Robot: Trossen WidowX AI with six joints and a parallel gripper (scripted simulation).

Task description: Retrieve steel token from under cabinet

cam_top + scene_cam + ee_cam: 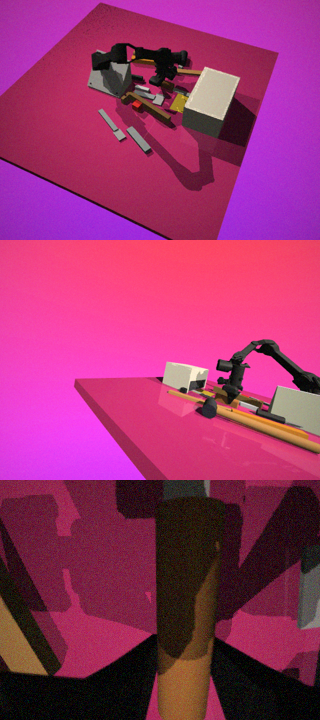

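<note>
My gripper (pixel 163 79) (pixel 230 401) (pixel 182 641) is shut on the brown wooden handle (pixel 168 84) (pixel 185 580) of a tool, low over the table. The tool's grey metal blade (pixel 180 90) (pixel 185 489) points from the handle toward the cabinet. A lighter grey piece shows at its far end by the cabinet's front; I cannot tell if it is part of the tool. The pale box-shaped cabinet (pixel 211 93) (pixel 177 376) has a dark opening low in its front. The yellow marked area (pixel 176 103) (pixel 208 393) lies in front of it. I cannot make out the token.
A hooked wooden bar (pixel 155 109) lies beside a red block (pixel 136 104). Grey bars (pixel 139 139) (pixel 108 120) and a grey flat-ended piece (pixel 158 99) lie around. A wooden stick (pixel 189 71) (pixel 180 395), black-handled tool (pixel 270 416) and black-headed mallet (pixel 209 408) lie on the other side.
</note>
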